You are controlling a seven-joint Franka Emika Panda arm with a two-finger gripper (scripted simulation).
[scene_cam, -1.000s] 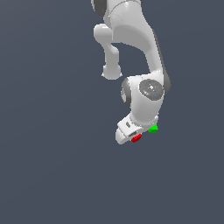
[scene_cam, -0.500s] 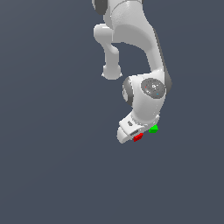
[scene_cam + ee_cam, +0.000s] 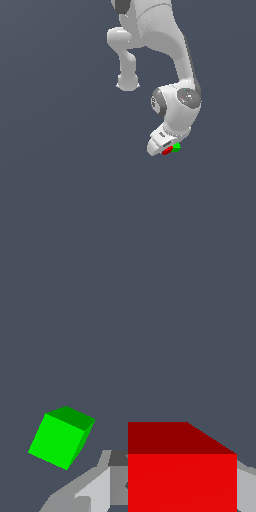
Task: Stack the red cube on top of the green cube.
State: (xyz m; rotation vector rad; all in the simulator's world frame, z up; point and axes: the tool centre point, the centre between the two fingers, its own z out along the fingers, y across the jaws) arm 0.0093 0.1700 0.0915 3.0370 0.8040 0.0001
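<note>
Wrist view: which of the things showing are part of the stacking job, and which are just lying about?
Part of the job:
- red cube, sitting between the jaws of the gripper
- green cube, apart from the red one, nothing on top of it yet

Just lying about:
- nothing else; only the plain grey surface shows

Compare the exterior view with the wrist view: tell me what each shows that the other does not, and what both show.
Only the exterior view shows the white arm bent over, with its hand low above the grey floor. Only the wrist view shows the cubes' faces clearly and a gap between them, with grey fingers flanking the red cube. Both show the red cube and the green cube close together by the hand, not yet stacked.
</note>
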